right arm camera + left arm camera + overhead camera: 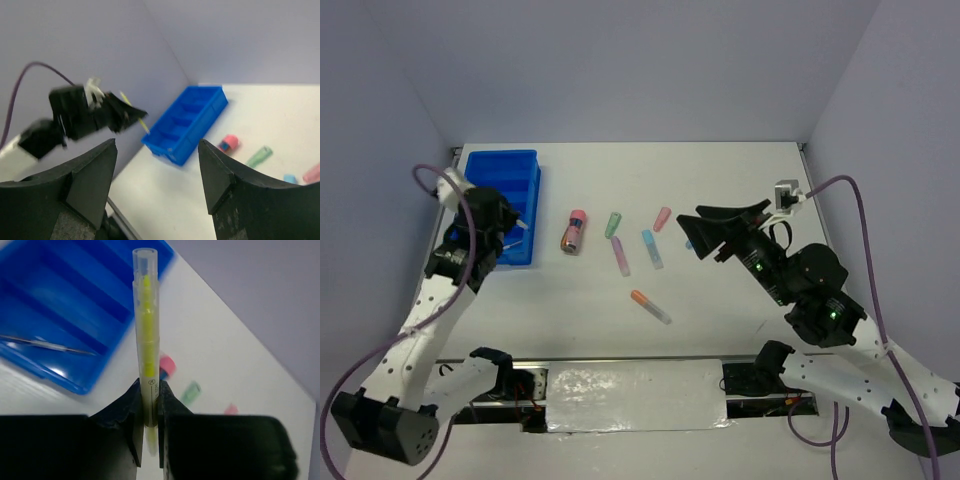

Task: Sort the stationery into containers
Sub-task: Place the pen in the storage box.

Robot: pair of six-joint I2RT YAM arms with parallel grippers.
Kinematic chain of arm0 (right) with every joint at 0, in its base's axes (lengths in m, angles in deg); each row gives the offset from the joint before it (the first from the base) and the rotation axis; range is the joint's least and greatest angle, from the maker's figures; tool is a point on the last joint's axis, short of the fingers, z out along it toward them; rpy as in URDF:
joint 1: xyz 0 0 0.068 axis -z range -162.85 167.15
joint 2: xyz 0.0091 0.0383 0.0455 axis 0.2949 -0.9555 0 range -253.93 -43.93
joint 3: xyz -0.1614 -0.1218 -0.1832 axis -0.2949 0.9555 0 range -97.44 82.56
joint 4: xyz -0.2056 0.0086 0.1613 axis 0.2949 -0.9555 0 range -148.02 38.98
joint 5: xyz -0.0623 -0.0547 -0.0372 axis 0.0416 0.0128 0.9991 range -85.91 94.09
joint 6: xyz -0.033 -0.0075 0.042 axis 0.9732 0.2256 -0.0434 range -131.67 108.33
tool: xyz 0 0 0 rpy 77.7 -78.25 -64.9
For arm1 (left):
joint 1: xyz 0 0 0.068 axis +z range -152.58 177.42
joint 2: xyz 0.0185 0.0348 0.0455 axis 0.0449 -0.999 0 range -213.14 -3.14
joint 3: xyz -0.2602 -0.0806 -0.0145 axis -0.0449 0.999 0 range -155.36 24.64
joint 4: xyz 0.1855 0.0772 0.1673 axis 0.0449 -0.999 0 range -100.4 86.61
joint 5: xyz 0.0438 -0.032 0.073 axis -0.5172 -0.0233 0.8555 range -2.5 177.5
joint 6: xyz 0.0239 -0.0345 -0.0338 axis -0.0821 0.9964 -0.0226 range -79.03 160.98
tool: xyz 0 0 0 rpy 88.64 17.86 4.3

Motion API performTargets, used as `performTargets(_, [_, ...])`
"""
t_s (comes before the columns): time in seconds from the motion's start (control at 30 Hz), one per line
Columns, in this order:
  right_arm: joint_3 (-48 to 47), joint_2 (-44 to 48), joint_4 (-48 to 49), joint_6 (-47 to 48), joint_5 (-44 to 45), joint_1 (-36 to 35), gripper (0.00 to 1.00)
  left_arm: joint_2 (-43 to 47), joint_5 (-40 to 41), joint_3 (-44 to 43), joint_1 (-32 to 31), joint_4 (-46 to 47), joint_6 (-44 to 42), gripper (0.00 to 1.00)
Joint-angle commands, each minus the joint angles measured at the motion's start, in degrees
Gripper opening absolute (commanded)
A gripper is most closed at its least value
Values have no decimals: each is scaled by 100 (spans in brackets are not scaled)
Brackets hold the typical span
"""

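- The left claw (148,407) grips a yellow pen (146,330) at the near end of the blue tray (503,165).
- The right claw (157,165) stands wide, holding nothing.
- Several pastel markers (620,257) lie on the tabletop (740,170), outside the tray.

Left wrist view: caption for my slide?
Left claw grips a yellow pen near the blue tray; one thin pen lies inside.

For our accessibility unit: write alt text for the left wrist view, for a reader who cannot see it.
The fingers of the left gripper pinch a clear-capped yellow pen. Behind, a blue divided tray holds one thin pen; a pink marker and a green marker lie blurred on the white table.
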Motion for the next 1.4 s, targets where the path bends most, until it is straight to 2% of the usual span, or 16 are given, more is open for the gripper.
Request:
performTargets(0.0, [514, 83, -496, -149, 17, -13, 73, -386, -110, -207, 1408, -974, 1440, 10])
performTargets(0.07, [708, 145, -505, -202, -79, -4, 73, -632, -507, -75, 1926, -843, 1895, 9])
performTargets(0.17, [849, 207, -531, -255, -238, -4, 73, -879, -368, 162, 2280, -466, 2433, 13])
performTargets(0.3, [1042, 251, -461, -281, -475, -13, 73, -1108, -174, 409, 2377, 124, 2786, 23])
performTargets(0.47, [1218, 260, -417, -281, -572, -22, 73, -1503, -78, 418, 2386, 231, 2934, 22])
performTargets(0.67, [1297, 155, -294, -264, -563, -22, 73, -1811, -33, 734, 2412, 510, 3181, 24])
performTargets(0.87, [1289, 102, -302, -255, -677, -13, 73, -1978, 28, 831, 2421, 846, 3199, 36])
performTargets(1.03, [1324, 93, -294, -264, -678, -13, 73, -2119, 11, 769, 2430, 873, 3199, 40])
performTargets(1.2, [1271, 5, -285, -246, -704, -4, 73, -1952, -33, 1050, 2456, 1083, 3217, 61])
performTargets(1.3, [1218, -48, -320, -220, -730, -13, 73, -1742, -217, 1060, 2448, 1346, 2857, 70])
performTargets(1.37, [1210, -48, -329, -202, -704, -13, 73, -1566, -445, 972, 2413, 1854, 2208, 82])
